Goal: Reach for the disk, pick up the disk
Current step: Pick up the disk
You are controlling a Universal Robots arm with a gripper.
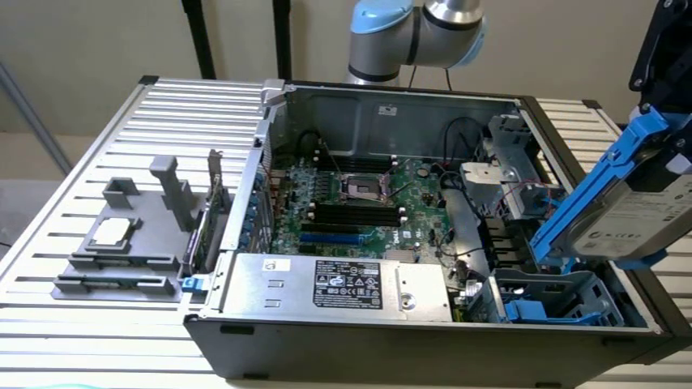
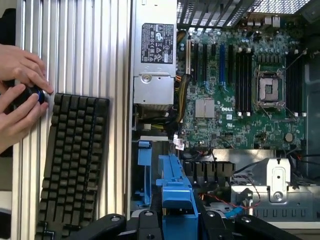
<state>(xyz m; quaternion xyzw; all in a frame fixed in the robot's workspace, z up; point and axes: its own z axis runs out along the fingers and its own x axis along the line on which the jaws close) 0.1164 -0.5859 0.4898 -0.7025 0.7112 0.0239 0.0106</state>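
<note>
The disk [image 1: 638,219], silver-grey with a white label and a blue plastic bracket, hangs tilted in the air above the open computer case's corner at the exterior view's right. My gripper [image 1: 672,150] is shut on its upper end, black body reaching in from above. In the wrist view the disk's blue bracket [image 2: 176,192] sits between the black fingers [image 2: 145,220] of the gripper [image 2: 177,220], high over the case.
Below lies the open computer case [image 1: 324,348] with motherboard [image 1: 357,203], a silver power supply [image 1: 335,284] and a blue drive bay [image 1: 552,304]. A grey fixture [image 1: 130,243] holds a small silver chip. A black keyboard [image 2: 75,160] lies beside the case; a person's hands [image 2: 20,95] touch a blue knob.
</note>
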